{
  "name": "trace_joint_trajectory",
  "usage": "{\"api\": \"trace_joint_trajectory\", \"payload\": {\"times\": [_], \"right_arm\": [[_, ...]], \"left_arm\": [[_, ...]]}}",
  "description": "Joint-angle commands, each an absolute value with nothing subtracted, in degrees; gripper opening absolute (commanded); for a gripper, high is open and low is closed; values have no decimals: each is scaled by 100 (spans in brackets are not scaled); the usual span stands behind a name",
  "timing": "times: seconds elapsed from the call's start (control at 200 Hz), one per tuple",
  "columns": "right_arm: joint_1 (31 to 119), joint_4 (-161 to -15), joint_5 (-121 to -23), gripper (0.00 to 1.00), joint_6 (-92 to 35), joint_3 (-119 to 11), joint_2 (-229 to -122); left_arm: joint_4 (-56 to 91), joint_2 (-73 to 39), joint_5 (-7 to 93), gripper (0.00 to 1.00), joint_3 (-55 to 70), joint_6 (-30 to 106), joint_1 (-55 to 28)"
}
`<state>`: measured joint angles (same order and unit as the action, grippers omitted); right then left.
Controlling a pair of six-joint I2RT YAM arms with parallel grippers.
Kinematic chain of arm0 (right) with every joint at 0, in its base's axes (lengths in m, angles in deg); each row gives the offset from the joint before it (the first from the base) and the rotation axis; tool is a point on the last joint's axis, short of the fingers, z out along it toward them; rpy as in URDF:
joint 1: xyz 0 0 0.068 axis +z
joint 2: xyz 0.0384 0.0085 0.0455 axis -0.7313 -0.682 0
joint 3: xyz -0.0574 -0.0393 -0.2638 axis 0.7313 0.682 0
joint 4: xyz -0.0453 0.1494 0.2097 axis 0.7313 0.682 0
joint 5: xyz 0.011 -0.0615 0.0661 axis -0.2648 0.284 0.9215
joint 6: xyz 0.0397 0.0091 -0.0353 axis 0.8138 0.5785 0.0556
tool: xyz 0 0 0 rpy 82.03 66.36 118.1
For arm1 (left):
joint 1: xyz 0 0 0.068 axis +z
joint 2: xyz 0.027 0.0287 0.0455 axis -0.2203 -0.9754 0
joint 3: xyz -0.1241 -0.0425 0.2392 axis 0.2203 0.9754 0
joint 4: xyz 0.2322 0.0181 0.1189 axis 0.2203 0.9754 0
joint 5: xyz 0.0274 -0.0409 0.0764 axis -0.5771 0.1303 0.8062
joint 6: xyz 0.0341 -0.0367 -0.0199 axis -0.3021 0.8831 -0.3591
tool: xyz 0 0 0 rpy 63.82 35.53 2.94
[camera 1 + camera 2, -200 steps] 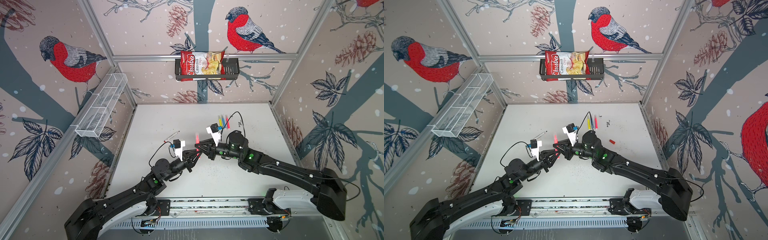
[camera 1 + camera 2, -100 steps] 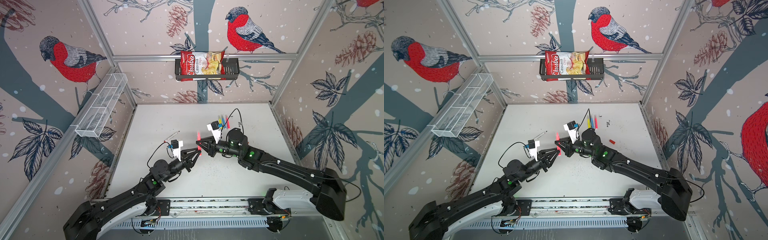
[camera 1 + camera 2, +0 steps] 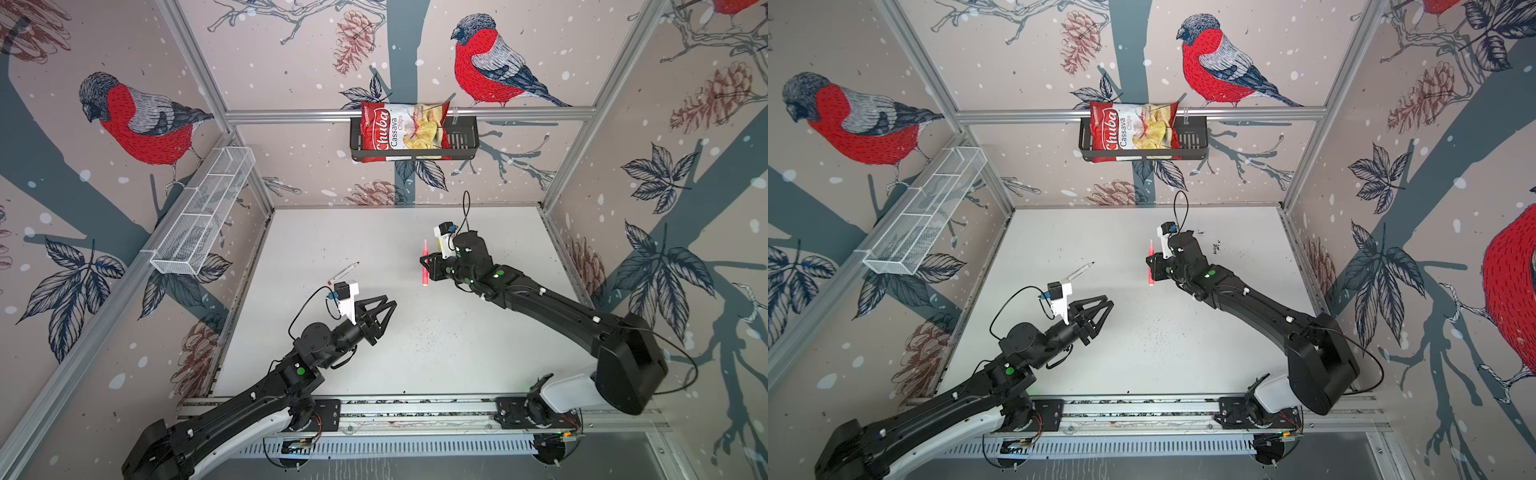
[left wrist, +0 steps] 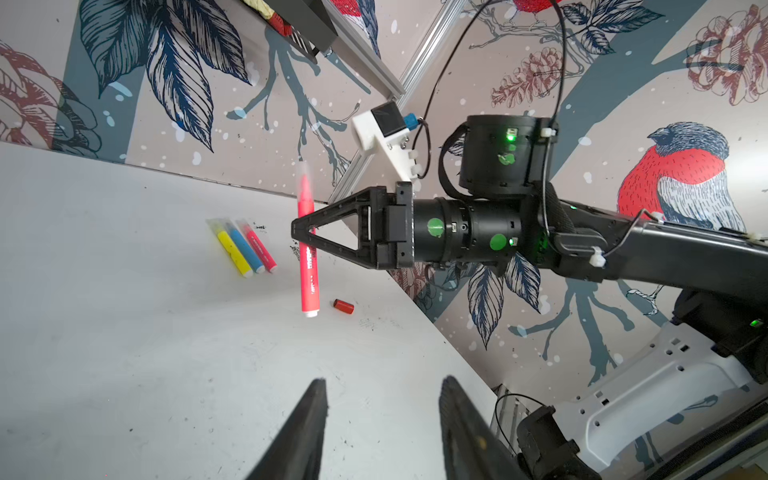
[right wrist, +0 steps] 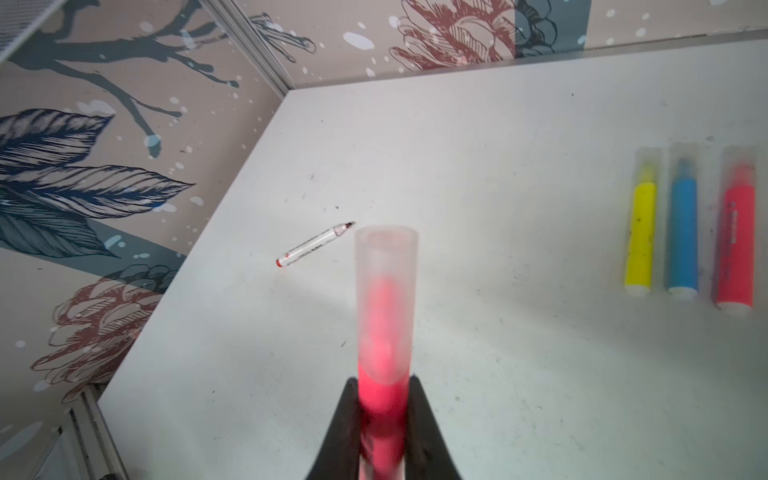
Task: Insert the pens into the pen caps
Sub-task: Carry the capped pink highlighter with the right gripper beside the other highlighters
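Pink pen [image 4: 308, 270] is clamped in the right tool [image 4: 301, 235], well apart from the empty, spread left tool [image 4: 383, 380]

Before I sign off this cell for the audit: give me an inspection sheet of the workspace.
Surface: white table, dark specks.
Job's things: pink marker capped, held; three capped markers side by side; white marker uncapped, lying; red cap loose.
Clutter: nothing seen.
End effectors: right end effector shut on pink marker; left end effector open, empty.
Cables: black loop at each wrist camera.
Surroundings: chip bag in black basket, wire rack, bird wallpaper.
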<state>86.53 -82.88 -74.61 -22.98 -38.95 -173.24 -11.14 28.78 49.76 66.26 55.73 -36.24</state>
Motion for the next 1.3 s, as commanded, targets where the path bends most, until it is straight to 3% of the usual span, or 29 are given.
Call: {"api": "trace_joint_trajectory", "payload": {"times": [0.0, 0.535, 0.941, 1.296], "right_arm": [[8498, -7660, -7521, 12, -2667, -4373, -17898], [8420, -5279, -8754, 13, -3413, -8565, -21792], [8363, -4322, -9793, 15, -3730, -10451, -23175], [8065, -4399, -10390, 16, -3808, -10360, -23303]], "left_arm": [[-999, 2904, 4995, 45, 6606, 5540, -3630], [78, 3194, 5585, 46, 6463, 5472, -4220], [461, 3195, 5748, 46, 6260, 5278, -4322], [487, 3080, 5689, 46, 6143, 5204, -4327]]}}
